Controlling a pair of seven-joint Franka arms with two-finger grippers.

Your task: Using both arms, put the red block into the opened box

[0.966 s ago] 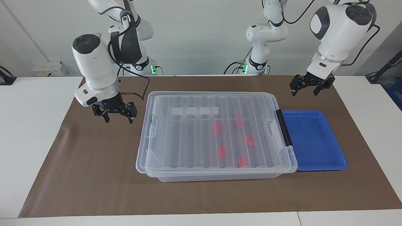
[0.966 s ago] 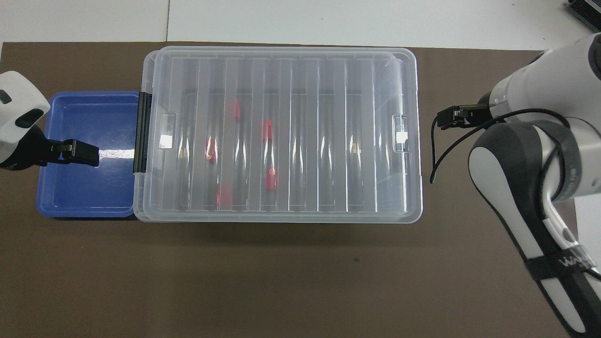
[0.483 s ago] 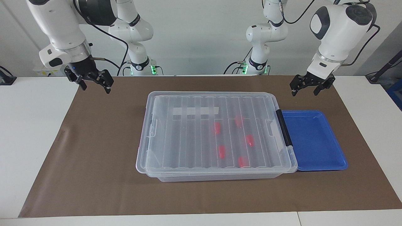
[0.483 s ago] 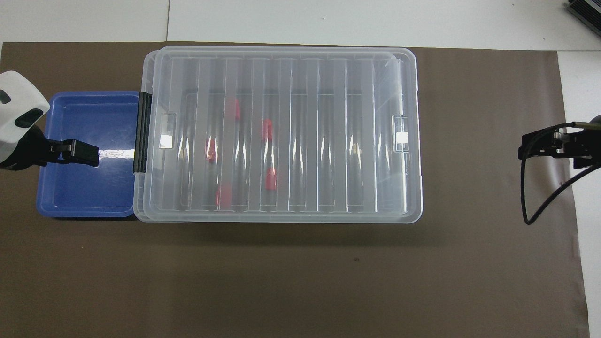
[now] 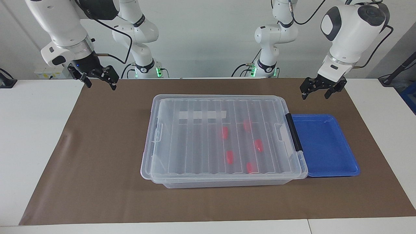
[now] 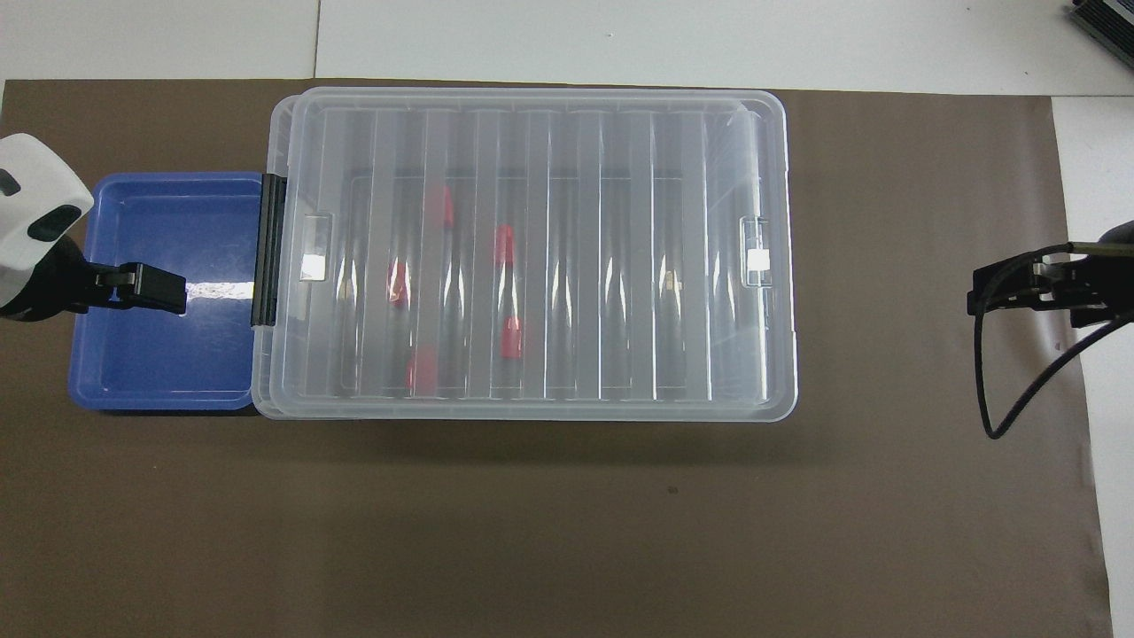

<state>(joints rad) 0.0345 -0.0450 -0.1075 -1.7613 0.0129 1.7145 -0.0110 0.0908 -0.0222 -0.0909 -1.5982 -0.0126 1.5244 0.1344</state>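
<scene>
Clear box [image 5: 195, 143] at mid-tabletop on brown mat [image 5: 97, 169], ribbed lid [image 6: 532, 177] seated flat on top — closed, not open. White label strip [image 5: 202, 114] seen through the lid toward the robots' edge; black handle [image 5: 294, 131] on the end toward the left arm's end of the tabletop.

Five red blocks inside the box, seen through the lid, all in the half toward the left arm's end. Nearest to the robots [image 5: 247, 125]; next [image 5: 224, 132]; then [image 5: 258, 145]; then [image 5: 230, 157]; farthest from the robots [image 5: 250, 167]. None touching another. Cannot tell which one is the task's block — all alike, all already in the box.

Shallow blue tray [image 5: 325, 144] just beside the box at the handle end, rim tucked against the box's end.

Left hand [image 5: 320, 91] up in the air, empty, fingers spread, above the mat near the tray's robot-side edge; in the overhead view its tips [image 6: 151, 288] lie over the tray.

Right hand [image 5: 99, 81] raised too, empty, fingers spread, over the mat's edge at the right arm's end, well apart from the box; black cable looping down from it in the overhead view [image 6: 1019, 288].

Neither hand touching box, lid or tray.
</scene>
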